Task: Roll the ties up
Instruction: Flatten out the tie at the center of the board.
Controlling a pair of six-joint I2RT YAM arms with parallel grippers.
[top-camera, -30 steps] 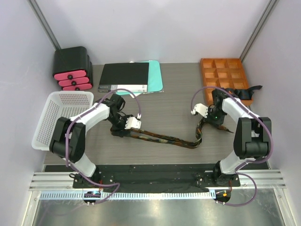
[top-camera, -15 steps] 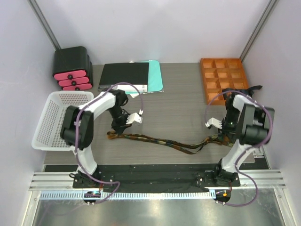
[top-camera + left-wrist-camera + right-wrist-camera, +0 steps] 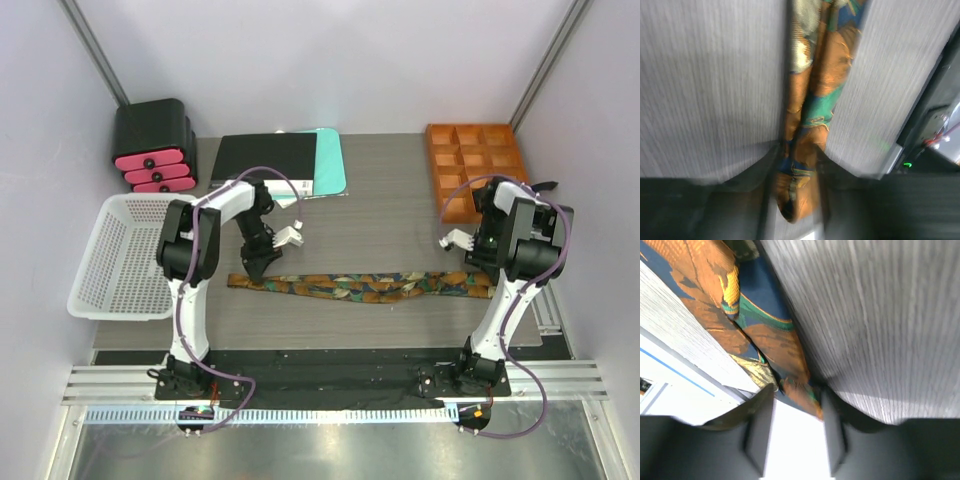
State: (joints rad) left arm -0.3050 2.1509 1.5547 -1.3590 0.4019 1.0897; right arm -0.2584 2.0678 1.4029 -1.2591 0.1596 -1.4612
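One tie flat, long axis left-right, ends between parted left gripper, right gripper.

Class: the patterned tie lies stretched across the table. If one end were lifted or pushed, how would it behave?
Probably floppy: the tie lies flat as a thin ribbon with soft folds, so a lifted end would likely droop. Pushed, it would likely bunch rather than slide whole. Being flat, it seems unlikely to roll or tip.
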